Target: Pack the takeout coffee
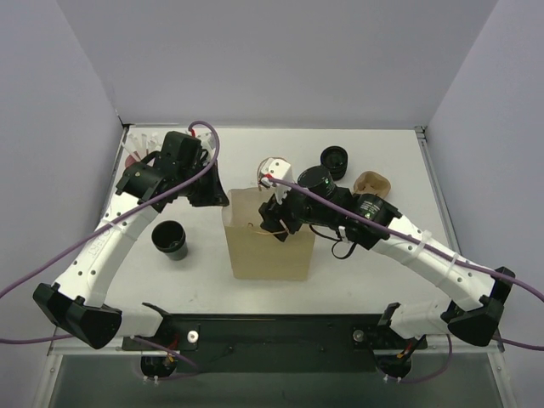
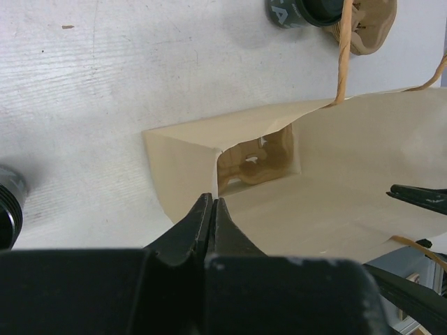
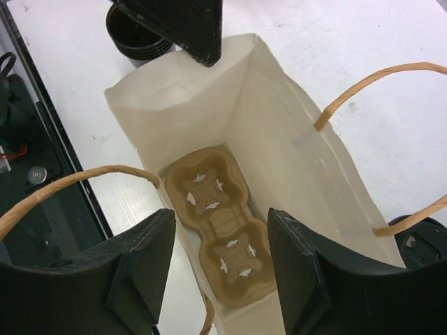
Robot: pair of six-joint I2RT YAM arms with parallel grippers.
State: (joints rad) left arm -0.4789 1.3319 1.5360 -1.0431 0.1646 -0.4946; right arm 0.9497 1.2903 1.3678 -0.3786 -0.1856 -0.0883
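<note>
The takeout coffee (image 1: 334, 159), a small black lidded cup, sits on the table at the back right, beyond the brown paper bag (image 1: 268, 246) and apart from both grippers. The bag stands upright and open in the middle. My left gripper (image 1: 219, 197) (image 2: 211, 202) is shut on the bag's (image 2: 335, 174) left top rim. Over the bag's mouth hovers my right gripper (image 1: 274, 217) (image 3: 220, 223), open with nothing between its fingers. Straight below it, a tan two-cup carrier (image 3: 216, 230) lies on the bottom of the bag (image 3: 279, 118).
A stack of black cups stands left of the bag. Another tan carrier (image 1: 371, 183) lies at the back right. A pink cup of white sticks (image 1: 136, 151) is behind the left arm.
</note>
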